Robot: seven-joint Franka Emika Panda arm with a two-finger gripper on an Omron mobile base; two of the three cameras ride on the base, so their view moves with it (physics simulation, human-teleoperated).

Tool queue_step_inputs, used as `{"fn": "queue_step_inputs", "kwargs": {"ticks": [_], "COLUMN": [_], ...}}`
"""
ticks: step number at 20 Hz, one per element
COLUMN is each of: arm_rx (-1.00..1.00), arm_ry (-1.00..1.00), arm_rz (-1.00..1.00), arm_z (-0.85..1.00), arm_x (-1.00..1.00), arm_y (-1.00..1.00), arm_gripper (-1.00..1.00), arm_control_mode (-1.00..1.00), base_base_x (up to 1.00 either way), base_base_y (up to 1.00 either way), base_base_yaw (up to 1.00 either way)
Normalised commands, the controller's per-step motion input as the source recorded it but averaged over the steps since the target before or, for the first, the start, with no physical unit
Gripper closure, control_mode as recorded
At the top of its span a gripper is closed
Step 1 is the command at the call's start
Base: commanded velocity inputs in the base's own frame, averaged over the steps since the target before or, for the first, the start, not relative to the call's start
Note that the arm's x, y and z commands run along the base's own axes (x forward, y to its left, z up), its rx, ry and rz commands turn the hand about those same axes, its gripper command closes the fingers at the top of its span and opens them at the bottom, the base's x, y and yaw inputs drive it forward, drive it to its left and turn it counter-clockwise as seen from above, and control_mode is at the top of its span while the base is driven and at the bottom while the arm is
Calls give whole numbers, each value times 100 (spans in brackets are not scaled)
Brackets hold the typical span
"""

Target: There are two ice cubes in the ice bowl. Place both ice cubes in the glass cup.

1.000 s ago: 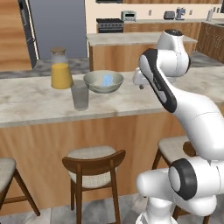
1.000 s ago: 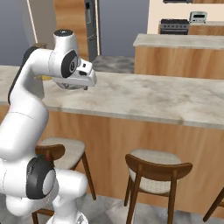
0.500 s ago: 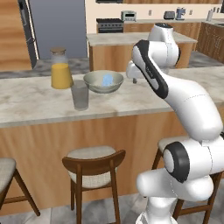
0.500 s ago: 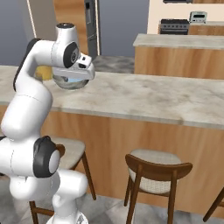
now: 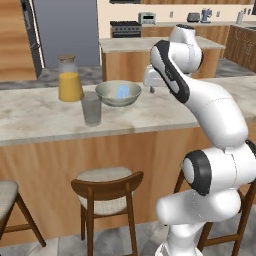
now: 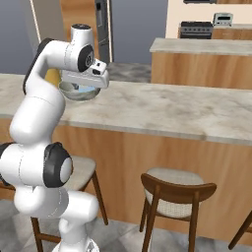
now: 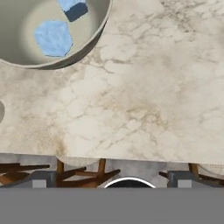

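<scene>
The ice bowl (image 5: 118, 93) stands on the marble counter with two light-blue ice cubes (image 5: 123, 91) inside. In the hand view the bowl (image 7: 94, 33) sits at the upper left, holding one ice cube (image 7: 53, 38) and a second ice cube (image 7: 72, 5) at the top edge. The glass cup (image 5: 92, 108) stands just in front of the bowl, to its left. My gripper (image 5: 151, 88) hangs above the counter just right of the bowl, pointing down. It is open (image 7: 113, 179) with nothing between its fingers, over bare marble near the counter's front edge.
A lidded jar of orange juice (image 5: 69, 80) stands behind and left of the cup. Wooden stools (image 5: 107, 186) sit below the counter's front edge (image 7: 131, 155). A second counter (image 5: 150, 45) runs behind. Bare marble (image 6: 172, 108) stretches right of the bowl.
The arm has shifted only a little, with the hand staying just right of the bowl. Bowl, cup and jar have not moved.
</scene>
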Motion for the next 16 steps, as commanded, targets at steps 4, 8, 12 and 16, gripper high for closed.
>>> {"fn": "queue_step_inputs", "kwargs": {"ticks": [4, 8, 12, 16], "arm_rx": [0, 0, 0, 0], "arm_ry": [0, 0, 0, 6], "arm_rz": [0, 0, -1, -8], "arm_z": [-2, 0, 0, 1], "arm_x": [1, 20, 20, 63], "arm_y": [23, 49, 35, 51], "arm_gripper": [-100, -100, -100, -100], "arm_control_mode": [-100, -100, -100, -100], "base_base_x": [0, 0, 0, 0], "base_base_y": [0, 0, 0, 0], "base_base_yaw": [0, 0, 0, 0]}}
